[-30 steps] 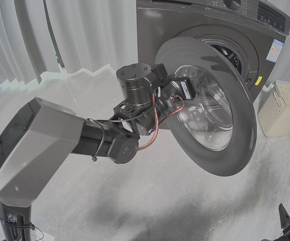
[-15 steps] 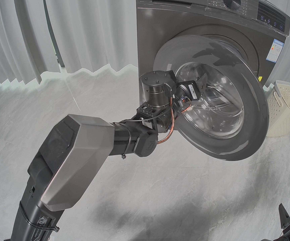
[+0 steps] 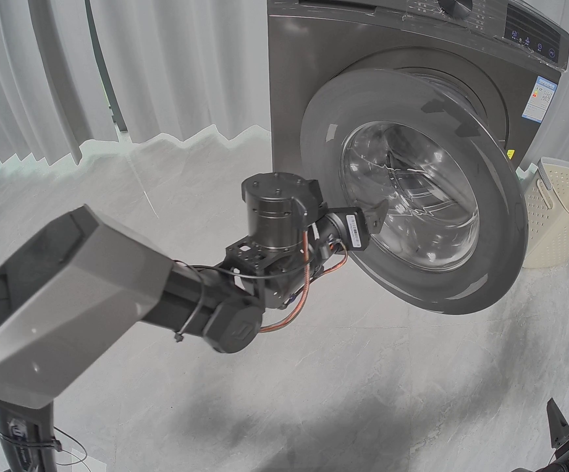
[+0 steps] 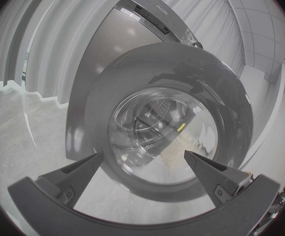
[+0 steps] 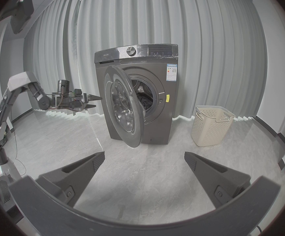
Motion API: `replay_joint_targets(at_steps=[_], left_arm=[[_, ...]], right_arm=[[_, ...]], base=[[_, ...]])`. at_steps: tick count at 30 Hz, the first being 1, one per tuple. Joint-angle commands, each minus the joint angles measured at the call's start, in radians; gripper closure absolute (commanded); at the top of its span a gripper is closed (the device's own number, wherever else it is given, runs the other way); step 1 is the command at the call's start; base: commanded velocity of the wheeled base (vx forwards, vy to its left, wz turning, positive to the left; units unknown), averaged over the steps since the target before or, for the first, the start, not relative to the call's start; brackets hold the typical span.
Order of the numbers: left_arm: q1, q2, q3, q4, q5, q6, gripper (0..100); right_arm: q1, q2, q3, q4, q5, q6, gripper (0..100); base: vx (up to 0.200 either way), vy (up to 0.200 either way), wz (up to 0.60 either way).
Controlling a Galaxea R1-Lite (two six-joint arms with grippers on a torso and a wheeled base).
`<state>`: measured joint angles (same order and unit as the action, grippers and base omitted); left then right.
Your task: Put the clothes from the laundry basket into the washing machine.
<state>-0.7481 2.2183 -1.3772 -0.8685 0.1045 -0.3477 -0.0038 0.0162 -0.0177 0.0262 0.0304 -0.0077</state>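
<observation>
Dark clothes point(image 5: 145, 99) lie inside the washing machine point(image 3: 311, 54), in its round drum. They peek out through the gap behind the door point(image 3: 422, 296). The door has a round glass window in the middle. It is partly open. It hangs by its left side, and its right side sticks out from the front of the machine.

The laundry basket point(image 3: 550, 224) is cream with lots of small holes. It stands on the floor point(image 3: 337, 388) just beside the machine's right side, near the curtain point(image 3: 166, 47) at the back edge of the floor.

The left gripper point(image 3: 377, 210) is held out in front of the door, near the lower left part of its rim. Its fingers point(image 4: 83, 171) are spread wide and hold nothing. The glass window shows between them.

The right gripper point(image 5: 144, 156) is high above the floor, well apart from the machine. Its fingers are wide apart too, with nothing in them.
</observation>
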Motion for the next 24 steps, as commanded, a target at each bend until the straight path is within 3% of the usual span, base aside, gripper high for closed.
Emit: replay_joint_targets(at_steps=[1, 2, 6, 13, 14, 16, 17, 20, 24], left_arm=[[-0.019, -0.592, 0.702, -0.064, -0.026, 0.059, 0], [-0.02, -0.701, 0.831, -0.064, -0.034, 0.068, 0], [-0.02, -0.904, 1.034, -0.064, -0.037, 0.102, 0], [0.015, -1.134, 1.256, -0.055, -0.031, 0.211, 0], [0.019, -1.137, 1.258, -0.055, -0.031, 0.213, 0], [0.098, -1.207, 1.301, -0.047, -0.032, 0.23, 0], [0.098, -1.207, 1.301, -0.047, -0.032, 0.23, 0], [0.23, -1.324, 1.376, -0.049, -0.028, 0.23, 0], [0.375, -1.485, 1.377, 0.065, -0.031, 0.228, 0]], right_arm=[[-0.001, -0.015, 0.007, 0.0, 0.0, 0.0, 0], [-0.001, -0.015, 0.007, 0.0, 0.0, -0.002, 0], [-0.001, -0.013, 0.007, 0.0, 0.002, -0.003, 0], [-0.001, -0.015, 0.008, 0.0, 0.0, -0.002, 0], [-0.001, -0.015, 0.008, 0.0, 0.0, -0.002, 0], [-0.001, -0.015, 0.008, 0.0, 0.0, -0.002, 0], [-0.001, -0.015, 0.008, 0.0, 0.0, -0.002, 0], [-0.002, -0.013, 0.008, 0.0, 0.0, 0.0, 0], [-0.002, -0.013, 0.008, 0.0, -0.003, 0.0, 0]], base=[[0.0, 0.0, 0.0], [0.0, 0.0, 0.0], [0.0, 0.0, 0.0], [0.0, 0.0, 0.0], [0.0, 0.0, 0.0], [0.0, 0.0, 0.0], [0.0, 0.0, 0.0], [0.0, 0.0, 0.0], [0.0, 0.0, 0.0]])
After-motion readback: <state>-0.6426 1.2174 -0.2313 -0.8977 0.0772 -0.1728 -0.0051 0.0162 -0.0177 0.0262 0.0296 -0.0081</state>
